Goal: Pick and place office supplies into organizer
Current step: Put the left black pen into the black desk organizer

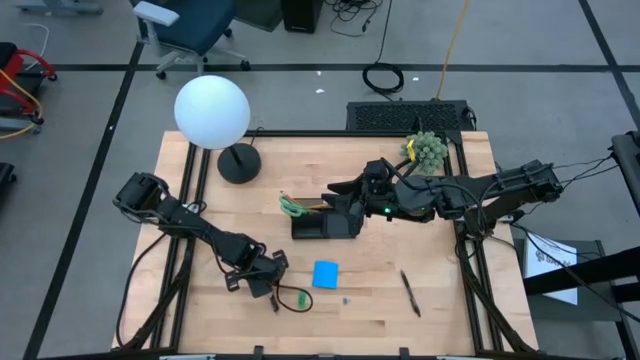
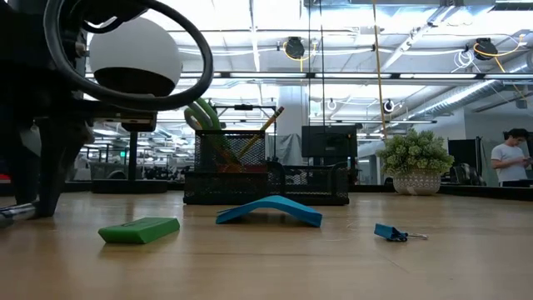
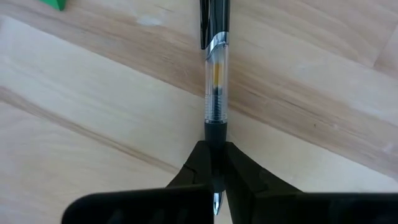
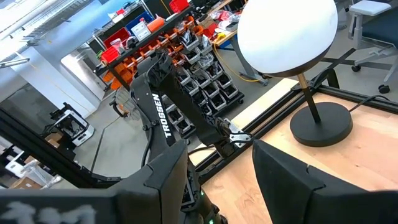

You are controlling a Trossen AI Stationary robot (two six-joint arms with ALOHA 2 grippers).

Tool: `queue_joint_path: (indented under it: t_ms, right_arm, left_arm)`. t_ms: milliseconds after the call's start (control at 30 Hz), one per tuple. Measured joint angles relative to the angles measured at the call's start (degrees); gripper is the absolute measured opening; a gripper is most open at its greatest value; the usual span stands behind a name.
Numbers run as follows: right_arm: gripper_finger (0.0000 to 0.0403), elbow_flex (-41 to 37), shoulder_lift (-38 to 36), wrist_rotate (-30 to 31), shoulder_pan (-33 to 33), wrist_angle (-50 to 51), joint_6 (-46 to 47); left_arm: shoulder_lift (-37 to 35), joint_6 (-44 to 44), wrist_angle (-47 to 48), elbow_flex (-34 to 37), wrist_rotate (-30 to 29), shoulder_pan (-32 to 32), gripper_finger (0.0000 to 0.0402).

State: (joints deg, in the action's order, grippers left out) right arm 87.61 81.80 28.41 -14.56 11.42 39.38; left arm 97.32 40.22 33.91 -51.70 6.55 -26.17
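Pen (image 3: pixel 215 81): clamped at its tip by left gripper (image 3: pixel 215 171), near table edge.
Right gripper (image 4: pixel 219 180): fingers parted, empty, above organizer (image 1: pixel 325 225).

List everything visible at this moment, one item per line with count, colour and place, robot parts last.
Organizer: one, black, table centre, holding green-handled scissors and pencils.
Note pad: one, blue, front of the organizer.
Pen: one, black and clear, front left, clamped in the left tool.
Second pen: one, dark, front right of the table.
Eraser-like block: one, green, near the low camera.
Binder clip: one, blue, beside the note pad.
Lamp: one, white globe on a black base, back left.
Plant ball: one, green, back right.
Person: one, far right background.
Left tool: shut on the pen.
Right tool: open, over the organizer.
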Motion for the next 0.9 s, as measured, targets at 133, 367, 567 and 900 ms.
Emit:
queue_joint_path:
  t_ms: [133, 367, 567, 900]
  right_arm:
    - [0.0171, 0.0, 0.0, 0.0, 0.0, 0.0, 0.0]
    - [0.0171, 0.0, 0.0, 0.0, 0.0, 0.0, 0.0]
    - [0.0171, 0.0, 0.0, 0.0, 0.0, 0.0, 0.0]
    - [0.0171, 0.0, 0.0, 0.0, 0.0, 0.0, 0.0]
  left_arm:
    - [0.0, -0.3, 0.0, 0.0, -0.1, 0.0, 0.0003]
    - [-1.6, -0.1, 1.0, -0.6, -2.2, 0.0, 0.0002]
    - [-3.3, 0.4, 3.6, -0.8, -3.3, 0.0, 0.0001]
    - [-5.5, -0.5, 7.6, -0.9, -5.7, -0.2, 0.0]
